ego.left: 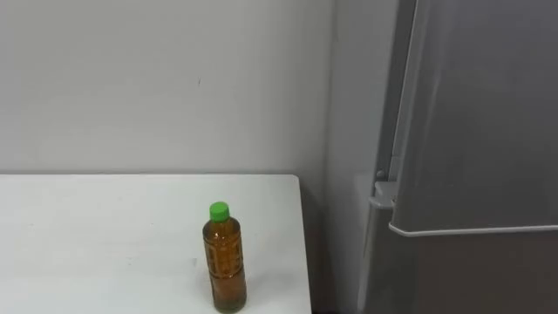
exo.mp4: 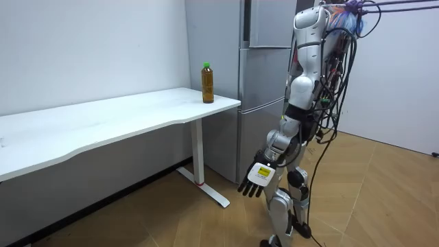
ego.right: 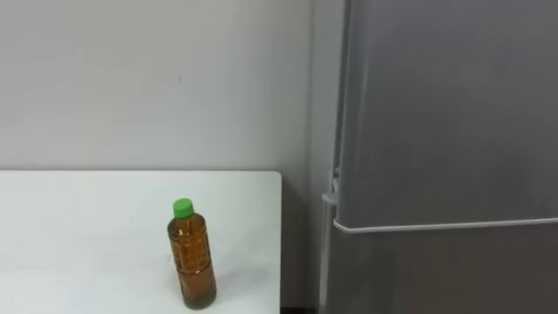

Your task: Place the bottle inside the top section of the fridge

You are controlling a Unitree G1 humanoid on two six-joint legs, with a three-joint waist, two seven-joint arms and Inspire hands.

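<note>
I see the bottle (ego.left: 225,260), amber liquid under a green cap, standing upright on the white table (ego.left: 105,227), near the end beside the fridge. The grey upper fridge (ego.left: 488,105) has its door closed.

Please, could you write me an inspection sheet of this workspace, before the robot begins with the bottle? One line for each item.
Surface: white table, carrying the bottle.
Job's things: bottle with green cap and brown liquid, upright near the table's right edge, untouched; grey fridge just right of the table, doors shut.
Clutter: nothing seen.
Robot hands: left robot hand hangs low beside the robot, fingers open, holding nothing.
Cables: nothing seen beyond the robot's own.
Surroundings: plain wall behind the table; wooden floor; the robot stands in front of the fridge.
</note>
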